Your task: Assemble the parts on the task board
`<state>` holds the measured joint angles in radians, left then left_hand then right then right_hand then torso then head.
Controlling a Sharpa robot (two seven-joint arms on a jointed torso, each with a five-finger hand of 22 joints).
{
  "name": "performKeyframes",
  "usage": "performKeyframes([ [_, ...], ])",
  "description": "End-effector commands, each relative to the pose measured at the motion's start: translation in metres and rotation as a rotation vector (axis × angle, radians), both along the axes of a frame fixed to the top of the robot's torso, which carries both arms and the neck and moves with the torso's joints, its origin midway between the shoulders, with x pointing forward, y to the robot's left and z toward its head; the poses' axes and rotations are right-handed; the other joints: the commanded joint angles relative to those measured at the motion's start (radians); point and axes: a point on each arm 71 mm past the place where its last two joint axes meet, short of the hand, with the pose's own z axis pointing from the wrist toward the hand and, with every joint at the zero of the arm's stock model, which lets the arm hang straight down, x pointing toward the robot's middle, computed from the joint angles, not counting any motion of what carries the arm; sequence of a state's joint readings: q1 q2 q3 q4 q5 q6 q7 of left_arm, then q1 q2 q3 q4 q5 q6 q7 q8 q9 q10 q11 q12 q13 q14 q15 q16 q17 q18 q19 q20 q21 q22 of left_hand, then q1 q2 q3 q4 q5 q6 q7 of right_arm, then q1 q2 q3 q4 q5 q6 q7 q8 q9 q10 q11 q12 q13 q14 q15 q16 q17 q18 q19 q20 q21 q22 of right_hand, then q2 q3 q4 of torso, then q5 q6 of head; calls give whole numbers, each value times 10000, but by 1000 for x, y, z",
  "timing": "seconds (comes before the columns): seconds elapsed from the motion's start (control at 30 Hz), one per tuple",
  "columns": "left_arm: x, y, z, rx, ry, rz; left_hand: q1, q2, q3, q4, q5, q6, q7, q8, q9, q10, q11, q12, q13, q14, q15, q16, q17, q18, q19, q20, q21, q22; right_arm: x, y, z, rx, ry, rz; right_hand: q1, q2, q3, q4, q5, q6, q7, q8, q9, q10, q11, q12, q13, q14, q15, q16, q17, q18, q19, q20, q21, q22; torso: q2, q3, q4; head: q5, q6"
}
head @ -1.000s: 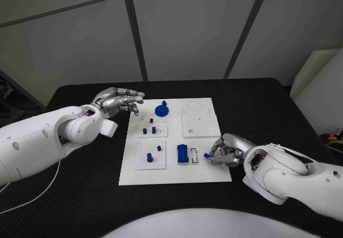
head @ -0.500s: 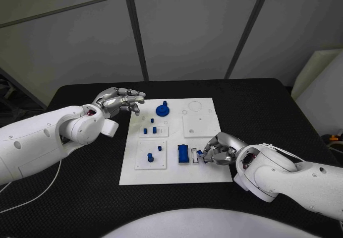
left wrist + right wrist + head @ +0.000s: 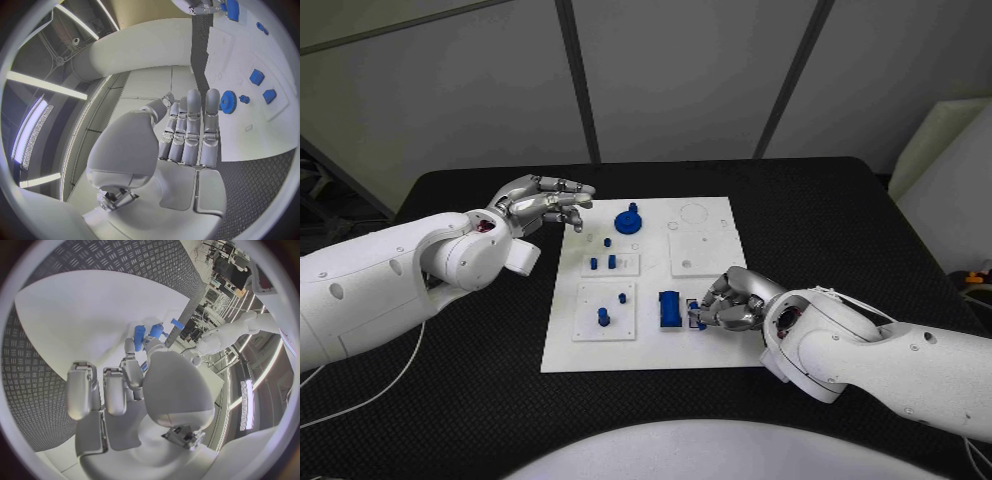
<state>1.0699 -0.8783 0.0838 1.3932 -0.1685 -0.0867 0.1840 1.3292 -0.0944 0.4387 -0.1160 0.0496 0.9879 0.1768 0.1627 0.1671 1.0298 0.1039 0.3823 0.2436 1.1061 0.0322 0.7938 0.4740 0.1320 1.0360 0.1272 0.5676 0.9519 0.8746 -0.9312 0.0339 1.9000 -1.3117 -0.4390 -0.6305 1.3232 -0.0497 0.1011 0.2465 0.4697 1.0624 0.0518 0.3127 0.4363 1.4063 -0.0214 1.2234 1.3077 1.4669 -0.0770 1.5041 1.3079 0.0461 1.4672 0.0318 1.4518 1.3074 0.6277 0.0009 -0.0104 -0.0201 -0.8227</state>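
On the black desk (image 3: 834,215) lies the white task board (image 3: 653,340), and the right hand (image 3: 730,303) rests over its near right part, fingers (image 3: 133,371) curled in around a small blue part (image 3: 694,323) that they pinch just beside a white slot on the board. Right beside it on the left stands a taller blue block (image 3: 671,308). From the right wrist view the pinched piece shows at the fingertips, with more blue pieces just beyond it, touching or nearly touching the white plate; whether it already sits in the slot cannot be told. Near the far left corner of the board hovers the left hand (image 3: 542,203), its fingers (image 3: 195,131) bent together and holding nothing, clear of the board's surface. Just beside that hand, on the board's far edge, sits a blue gear (image 3: 629,220) with a small peg just behind it. Between the gear and the near edge are two raised white plates, one carrying several small blue pegs (image 3: 602,262), the other a single blue knob (image 3: 603,317) and a small peg.
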Motion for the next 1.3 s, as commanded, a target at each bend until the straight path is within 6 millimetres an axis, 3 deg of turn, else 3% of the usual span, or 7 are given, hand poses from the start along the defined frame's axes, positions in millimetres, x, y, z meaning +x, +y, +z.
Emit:
performKeyframes([
  [0.03, 0, -2, 1, -94, -27, -120, -15, 43, -40, -11, 8, -70, -14, 76, -16, -83, 18, 40, 14, -42, 2, -29, -21, 502, 27, 41, -67, -17, 0, 4, 0, 91, 32, 121, -75, 9, -6, 68, 6, 70, 25, -23, -49, 32, 10, 66, 25, 855, -77, 40, 1807, -86, 386, -82, 32, 1142, -6, 1, -3, 15, -3],
  [0.5, -1, -1, 1, -88, -16, -125, -15, 43, -40, -11, 8, -70, -14, 76, -16, -83, 18, 40, 14, -42, 2, -29, -21, 502, 27, 41, -67, -17, 3, 7, -3, 48, 67, 133, -593, -103, -358, 380, 292, 79, 41, -17, 46, 48, 24, 66, 51, 855, -70, 39, 1808, -86, 381, -85, 26, 1142, -3, -2, -11, 18, -29],
  [0.93, 0, -1, 1, -85, -7, -126, -15, 43, -40, -11, 8, -70, -14, 76, -16, -83, 18, 40, 14, -42, 2, -29, -21, 502, 27, 41, -67, -17, 2, 9, -2, 121, 28, 318, -1694, -33, -1391, 434, -1003, 94, 56, -51, 166, 70, 53, 100, 123, 855, -42, 40, 1815, -83, 376, -51, 16, 1144, -10, 1, -6, 18, -49],
  [1.2, 0, -1, 1, -85, 2, -134, -15, 43, -40, -11, 8, -70, -14, 76, -16, -83, 18, 40, 14, -42, 2, -29, -21, 502, 27, 41, -67, -17, 2, 7, -1, 93, 4, 335, -1714, -11, -1453, 431, -1076, 97, 53, -52, 178, 80, 51, 121, 143, 858, -44, 48, 1826, -85, 380, -53, 24, 1155, -10, 3, -16, 21, -49],
  [1.3, 0, -1, 1, -83, 4, -131, -15, 43, -40, -11, 8, -70, -14, 76, -16, -83, 18, 40, 14, -42, 2, -29, -21, 502, 27, 41, -67, -17, 2, 4, -1, 29, -37, 306, -1403, 72, -1433, 288, -1067, 95, 38, -51, 205, 76, 34, 116, 148, 858, -58, 47, 1825, -83, 377, -62, 18, 1151, -18, 1, -7, 0, -31],
])
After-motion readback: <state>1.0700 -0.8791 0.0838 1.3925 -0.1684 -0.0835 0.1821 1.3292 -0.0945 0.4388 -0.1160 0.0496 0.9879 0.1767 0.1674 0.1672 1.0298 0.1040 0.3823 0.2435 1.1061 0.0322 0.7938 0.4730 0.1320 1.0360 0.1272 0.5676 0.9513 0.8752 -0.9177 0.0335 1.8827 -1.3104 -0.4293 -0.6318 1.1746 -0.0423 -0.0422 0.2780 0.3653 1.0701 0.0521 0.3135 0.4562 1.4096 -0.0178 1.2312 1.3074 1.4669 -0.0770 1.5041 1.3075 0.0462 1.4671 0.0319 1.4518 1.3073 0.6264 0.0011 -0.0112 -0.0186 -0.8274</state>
